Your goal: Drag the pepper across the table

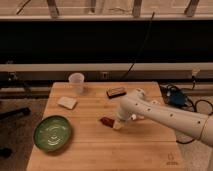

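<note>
The pepper [105, 121], small and dark red-brown, lies near the middle of the light wooden table [90, 155]. My white arm reaches in from the right and bends down to it. My gripper [118, 125] is at table level, right against the pepper's right end, which it partly hides. Whether it has hold of the pepper does not show.
A translucent cup [76, 82] stands at the back left, with a pale flat block [67, 102] in front of it. A green plate [52, 132] sits at the front left. A dark rectangular block [116, 92] lies behind my arm. Cables and a blue item [175, 97] are off the right edge.
</note>
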You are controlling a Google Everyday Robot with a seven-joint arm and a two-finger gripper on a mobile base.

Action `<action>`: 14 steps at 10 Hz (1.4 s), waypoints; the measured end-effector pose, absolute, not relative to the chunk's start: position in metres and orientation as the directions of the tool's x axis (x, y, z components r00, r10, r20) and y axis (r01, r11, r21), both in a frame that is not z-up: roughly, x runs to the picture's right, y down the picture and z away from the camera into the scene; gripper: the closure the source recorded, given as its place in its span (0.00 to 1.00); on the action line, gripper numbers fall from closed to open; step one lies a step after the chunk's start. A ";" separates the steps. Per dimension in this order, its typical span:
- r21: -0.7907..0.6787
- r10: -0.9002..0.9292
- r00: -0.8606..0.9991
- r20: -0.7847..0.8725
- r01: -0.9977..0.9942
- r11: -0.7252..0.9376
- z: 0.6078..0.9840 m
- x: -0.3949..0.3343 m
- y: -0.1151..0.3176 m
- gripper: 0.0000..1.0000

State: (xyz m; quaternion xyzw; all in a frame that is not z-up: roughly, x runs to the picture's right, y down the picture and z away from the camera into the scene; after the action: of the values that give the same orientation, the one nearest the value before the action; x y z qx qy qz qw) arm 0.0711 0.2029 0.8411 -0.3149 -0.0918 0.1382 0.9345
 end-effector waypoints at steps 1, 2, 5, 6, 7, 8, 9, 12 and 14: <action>-0.614 0.317 0.945 0.084 -0.201 0.763 0.840 0.073 0.203 0.66; -0.614 0.313 0.946 0.086 -0.197 0.764 0.840 0.075 0.203 0.78; -0.613 0.311 0.946 0.087 -0.195 0.765 0.839 0.081 0.204 0.94; -0.613 0.311 0.946 0.087 -0.196 0.765 0.839 0.082 0.204 0.94; -0.613 0.311 0.946 0.087 -0.196 0.766 0.838 0.084 0.204 0.94; -0.613 0.309 0.947 0.090 -0.192 0.767 0.838 0.084 0.204 0.94; -0.613 0.309 0.947 0.090 -0.192 0.767 0.838 0.086 0.204 0.94; -0.612 0.308 0.947 0.091 -0.190 0.767 0.837 0.091 0.204 0.94; -0.611 0.307 0.947 0.092 -0.189 0.769 0.837 0.094 0.203 0.94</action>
State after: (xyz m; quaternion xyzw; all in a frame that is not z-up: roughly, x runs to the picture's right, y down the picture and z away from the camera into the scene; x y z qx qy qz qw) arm 0.0942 0.2032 0.8368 -0.3132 -0.0938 0.1326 0.9357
